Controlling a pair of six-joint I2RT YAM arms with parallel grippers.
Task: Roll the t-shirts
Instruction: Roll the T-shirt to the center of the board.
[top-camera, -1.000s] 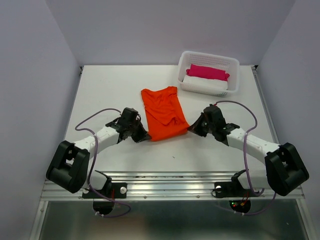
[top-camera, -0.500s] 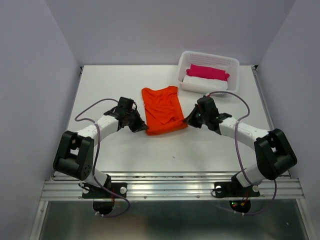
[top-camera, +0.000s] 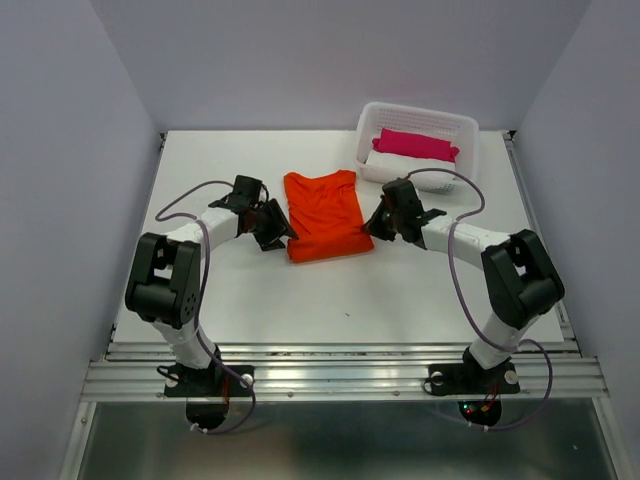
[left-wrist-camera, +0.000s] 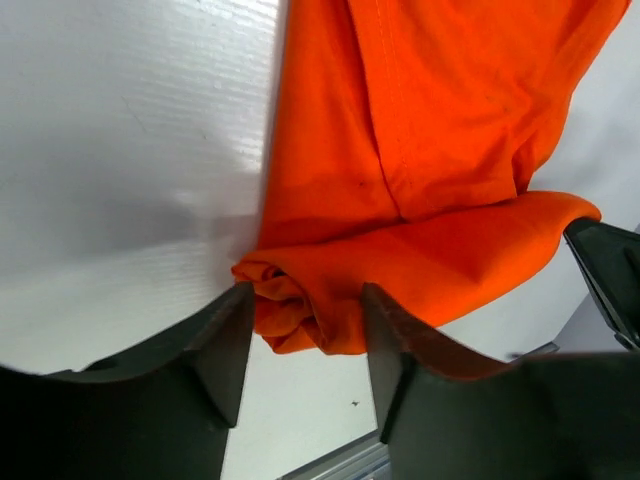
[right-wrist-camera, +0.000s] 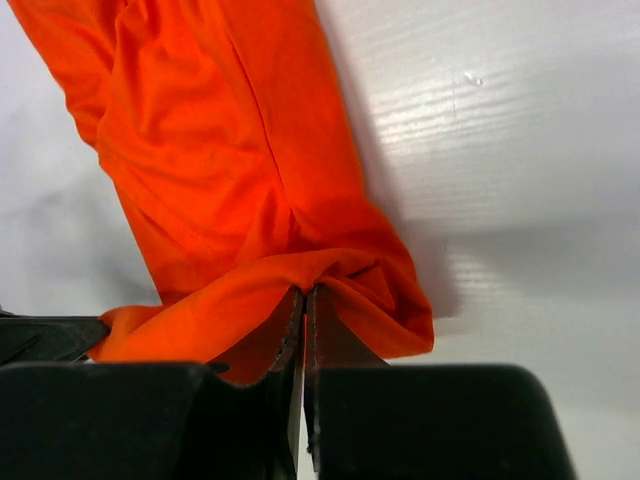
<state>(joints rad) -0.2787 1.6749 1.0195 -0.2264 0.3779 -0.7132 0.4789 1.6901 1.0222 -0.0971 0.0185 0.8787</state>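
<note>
The t-shirt (top-camera: 322, 215) lies lengthwise front-to-back, its near end rolled crosswise.

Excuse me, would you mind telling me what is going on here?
The robot is rolling an orange t-shirt on the table. Its near edge is already rolled up a little. The right gripper is shut on one end of that roll, while the left gripper has its jaws open around the other end.

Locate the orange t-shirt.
Top view: the orange t-shirt lies mid-table, between the left end effector and right end effector, left of the white basket.
</note>
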